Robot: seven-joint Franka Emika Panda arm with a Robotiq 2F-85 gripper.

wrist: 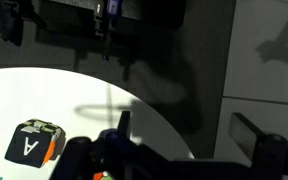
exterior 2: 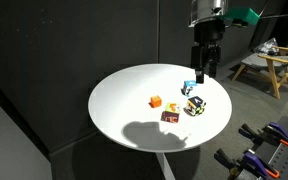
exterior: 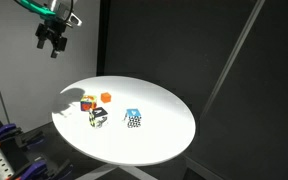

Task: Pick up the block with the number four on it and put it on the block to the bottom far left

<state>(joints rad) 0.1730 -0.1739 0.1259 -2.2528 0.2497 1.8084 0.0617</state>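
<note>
The block with the number four (exterior: 133,117) has a blue top and black-and-white sides; it stands on the round white table (exterior: 164,140) and also shows in an exterior view (exterior 2: 188,86). The red and yellow block (exterior: 87,102) stands well in from the table's edge in both exterior views (exterior 2: 170,117). My gripper (exterior: 52,42) hangs high above the table, open and empty, in both exterior views (exterior 2: 202,66). In the wrist view the spread fingers (wrist: 189,135) frame the table's edge. A cube with a dark face bearing a white letter A (wrist: 32,143) lies lower left; I cannot tell which block it is.
A small orange piece (exterior: 106,97) and a white-and-black cube (exterior: 99,118) lie between the two task blocks; both show in an exterior view (exterior 2: 156,101) (exterior 2: 194,106). Dark walls stand behind the table. A wooden chair (exterior 2: 269,62) stands at the right.
</note>
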